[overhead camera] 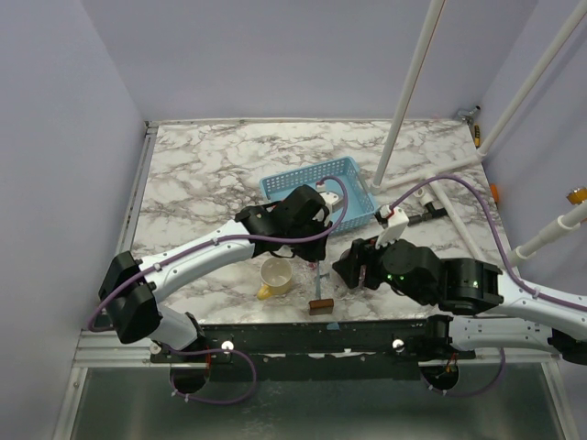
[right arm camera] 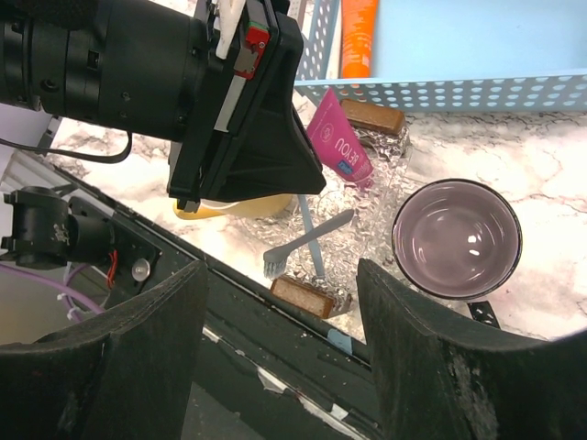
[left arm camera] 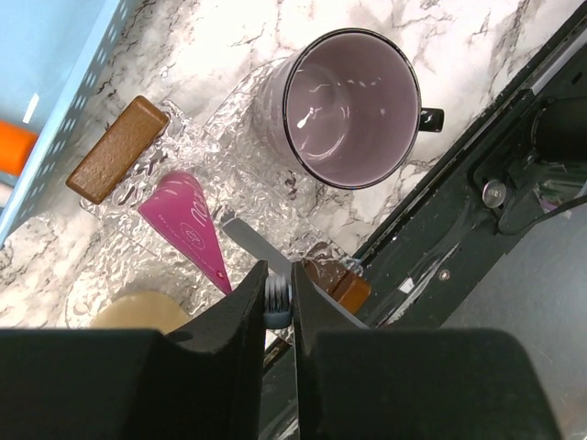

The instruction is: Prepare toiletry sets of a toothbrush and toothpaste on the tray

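Both arms are white tubes with black joints. Along the left arm (overhead camera: 197,257) a purple cable (overhead camera: 275,240) runs to the black left end effector (left arm camera: 278,286). A red-and-white block (right arm camera: 246,46) sits just behind its wedge-shaped fingers (left arm camera: 229,339). On the right arm (overhead camera: 514,289), green lights (overhead camera: 392,275) glow behind the right end effector (right arm camera: 280,275), which is broad and matte black.

You've got purple-grey mug (left arm camera: 353,105) upright on marble table (overhead camera: 211,174), yellow mug (overhead camera: 275,275) nearby, brown block (left arm camera: 117,148) on crinkled clear wrap (left arm camera: 229,119), second brown block (overhead camera: 321,305) at front edge.
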Available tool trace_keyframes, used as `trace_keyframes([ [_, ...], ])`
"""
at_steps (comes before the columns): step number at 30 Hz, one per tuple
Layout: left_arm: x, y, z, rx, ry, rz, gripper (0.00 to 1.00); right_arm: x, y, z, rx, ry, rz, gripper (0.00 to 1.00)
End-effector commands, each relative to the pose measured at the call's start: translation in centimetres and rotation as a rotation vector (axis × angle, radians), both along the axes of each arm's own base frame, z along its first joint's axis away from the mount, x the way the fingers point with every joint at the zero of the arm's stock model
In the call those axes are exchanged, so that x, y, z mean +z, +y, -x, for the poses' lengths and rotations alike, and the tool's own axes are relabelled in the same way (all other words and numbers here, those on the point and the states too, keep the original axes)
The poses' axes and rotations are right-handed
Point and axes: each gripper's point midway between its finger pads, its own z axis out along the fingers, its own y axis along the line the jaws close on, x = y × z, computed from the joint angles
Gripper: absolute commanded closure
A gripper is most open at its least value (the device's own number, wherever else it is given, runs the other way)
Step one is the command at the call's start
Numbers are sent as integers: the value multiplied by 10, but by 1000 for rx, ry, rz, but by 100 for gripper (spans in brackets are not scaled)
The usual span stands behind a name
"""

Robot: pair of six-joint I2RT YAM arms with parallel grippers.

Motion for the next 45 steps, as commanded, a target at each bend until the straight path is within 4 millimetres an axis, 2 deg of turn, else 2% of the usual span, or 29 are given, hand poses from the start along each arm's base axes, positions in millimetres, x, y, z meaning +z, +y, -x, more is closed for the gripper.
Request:
trace_keyframes([
  [1, -16, 9, 3, 3, 16, -72, 85, -11, -2, 3, 4, 21, 22, 31],
  [17, -16, 13, 0, 15, -3, -87, 74, -13, 1, 5, 9, 31, 18, 30],
  [45, 12, 16, 9, 7, -3, -27, 71, -11, 3, 6, 12, 41, 13, 29],
])
